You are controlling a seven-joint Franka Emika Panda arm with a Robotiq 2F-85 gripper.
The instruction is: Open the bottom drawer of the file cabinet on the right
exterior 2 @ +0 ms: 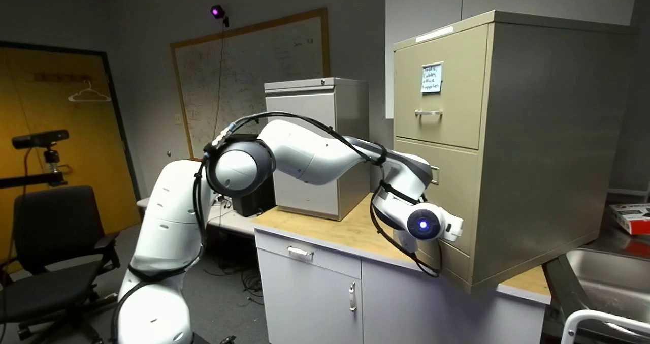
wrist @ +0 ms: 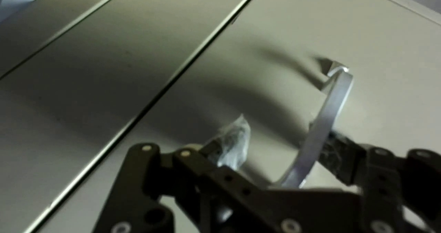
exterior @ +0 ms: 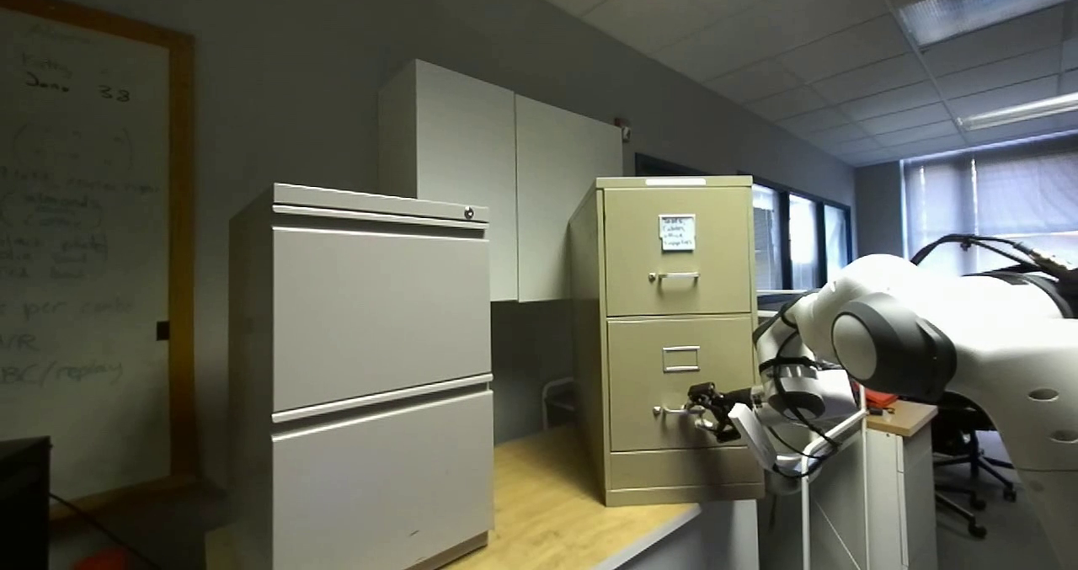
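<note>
The tall beige file cabinet (exterior: 589, 368) stands on the counter and also shows in an exterior view (exterior 2: 548, 141). Its bottom drawer (exterior: 636, 368) looks shut, flush with the cabinet front; it also shows in an exterior view (exterior 2: 457, 181) and the wrist view (wrist: 386, 61). The drawer's silver handle (exterior: 672, 410) is a curved bar, seen close in the wrist view (wrist: 327, 119). My gripper (exterior: 704, 414) is open at the handle. In the wrist view (wrist: 280, 140) the bar crosses in front of the right fingertip; the left fingertip is apart from it. In an exterior view the arm hides the fingers.
A light-grey cabinet (exterior: 379, 317) stands beside the file cabinet on the wooden counter (exterior: 539, 482). White wall cupboards (exterior: 467, 157) hang behind. A metal sink (exterior 2: 614, 278) and a white rail (exterior 2: 604, 316) lie on the file cabinet's far side from the grey cabinet.
</note>
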